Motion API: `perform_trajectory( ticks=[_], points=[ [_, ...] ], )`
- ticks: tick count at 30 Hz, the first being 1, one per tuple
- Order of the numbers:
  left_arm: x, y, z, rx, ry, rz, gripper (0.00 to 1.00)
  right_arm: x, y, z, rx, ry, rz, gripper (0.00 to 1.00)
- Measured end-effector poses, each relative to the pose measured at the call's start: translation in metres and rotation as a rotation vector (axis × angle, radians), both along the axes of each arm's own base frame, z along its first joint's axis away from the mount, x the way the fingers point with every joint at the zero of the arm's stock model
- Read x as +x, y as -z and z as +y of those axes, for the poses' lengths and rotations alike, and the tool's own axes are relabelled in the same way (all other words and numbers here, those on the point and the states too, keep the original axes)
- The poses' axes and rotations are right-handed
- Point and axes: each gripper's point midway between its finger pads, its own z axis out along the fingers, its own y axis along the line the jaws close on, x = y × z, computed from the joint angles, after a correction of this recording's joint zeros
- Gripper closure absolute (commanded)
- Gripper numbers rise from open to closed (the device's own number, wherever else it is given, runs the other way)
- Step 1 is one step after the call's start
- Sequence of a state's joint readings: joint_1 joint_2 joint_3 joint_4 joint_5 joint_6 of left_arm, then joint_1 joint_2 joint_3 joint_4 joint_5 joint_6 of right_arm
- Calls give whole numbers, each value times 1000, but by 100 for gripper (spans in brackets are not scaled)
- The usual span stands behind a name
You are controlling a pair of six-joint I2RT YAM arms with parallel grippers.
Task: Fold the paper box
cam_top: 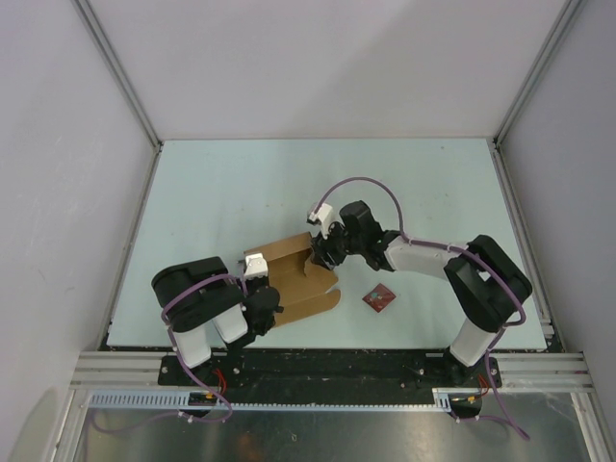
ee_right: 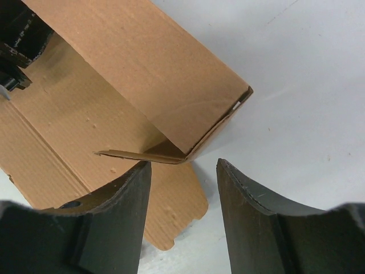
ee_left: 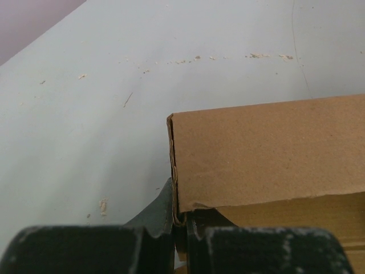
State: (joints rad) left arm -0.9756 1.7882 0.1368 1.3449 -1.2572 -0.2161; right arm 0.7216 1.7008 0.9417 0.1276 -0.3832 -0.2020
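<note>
The brown paper box (cam_top: 296, 277) lies partly folded near the table's front, between the two arms. My left gripper (cam_top: 260, 289) is shut on the box's left wall edge (ee_left: 177, 188), with the folded side panel (ee_left: 268, 154) standing up beyond the fingers. My right gripper (cam_top: 324, 252) is open just above the box's right corner. In the right wrist view the raised wall (ee_right: 148, 74) and its corner (ee_right: 188, 155) sit just beyond my open fingers (ee_right: 114, 211), and a rounded flap (ee_right: 177, 211) lies flat below.
A tiny dark red square item (cam_top: 379, 298) lies on the table right of the box. The pale table (cam_top: 318, 183) is walled in at the back and both sides. Small crumbs (ee_left: 194, 58) dot the surface.
</note>
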Motion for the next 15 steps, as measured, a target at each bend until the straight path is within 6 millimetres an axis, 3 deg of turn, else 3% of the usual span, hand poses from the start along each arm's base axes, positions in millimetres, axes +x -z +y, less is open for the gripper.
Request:
perform_trajectory(
  ticks=[9, 15],
  points=[
    [0, 0, 0, 5, 1, 1, 100, 0, -3, 12, 31, -18, -43, 45],
    [0, 0, -1, 6, 2, 1, 100, -2, 7, 15, 44, -14, -71, 45]
  ],
)
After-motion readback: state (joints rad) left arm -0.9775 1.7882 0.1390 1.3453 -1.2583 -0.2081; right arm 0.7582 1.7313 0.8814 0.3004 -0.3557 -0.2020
